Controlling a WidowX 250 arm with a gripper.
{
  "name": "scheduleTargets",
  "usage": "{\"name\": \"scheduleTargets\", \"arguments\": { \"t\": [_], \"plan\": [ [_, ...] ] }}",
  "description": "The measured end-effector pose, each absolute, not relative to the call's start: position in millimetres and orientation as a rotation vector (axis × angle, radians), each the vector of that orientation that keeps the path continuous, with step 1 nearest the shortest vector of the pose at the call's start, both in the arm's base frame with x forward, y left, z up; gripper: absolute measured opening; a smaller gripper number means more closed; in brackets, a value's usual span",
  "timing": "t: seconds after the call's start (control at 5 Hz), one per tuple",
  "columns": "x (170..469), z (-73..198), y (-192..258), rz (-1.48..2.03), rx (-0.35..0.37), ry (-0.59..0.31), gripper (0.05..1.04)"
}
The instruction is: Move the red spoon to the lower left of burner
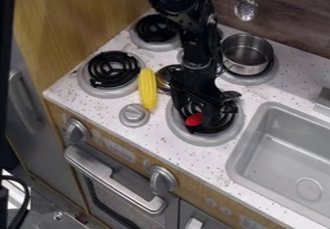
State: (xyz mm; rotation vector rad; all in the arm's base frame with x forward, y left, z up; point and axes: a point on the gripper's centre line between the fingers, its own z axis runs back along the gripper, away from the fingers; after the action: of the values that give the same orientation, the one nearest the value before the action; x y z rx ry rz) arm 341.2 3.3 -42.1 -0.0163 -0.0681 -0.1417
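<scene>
My gripper (200,114) hangs over the burner (202,140) nearest the sink (277,148), at the red spoon (194,120) (clenched or released, I can't tell).

- Wooden front panel (193,190): pale markings (118,150) between the 2 silver knobs (163,178), too faint to read.
- Same panel, toward its lower right end: more small pale marks (216,206), also unreadable.
</scene>
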Motion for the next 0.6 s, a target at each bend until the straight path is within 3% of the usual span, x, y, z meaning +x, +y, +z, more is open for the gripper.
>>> {"name": "scheduleTargets", "arguments": {
  "t": [0.4,0.6],
  "plan": [
    [338,-57,-9,-0.147,-0.041,0.002,0.966],
    [345,-59,-6,-0.146,-0.029,-0.007,0.693]
  ]
}}
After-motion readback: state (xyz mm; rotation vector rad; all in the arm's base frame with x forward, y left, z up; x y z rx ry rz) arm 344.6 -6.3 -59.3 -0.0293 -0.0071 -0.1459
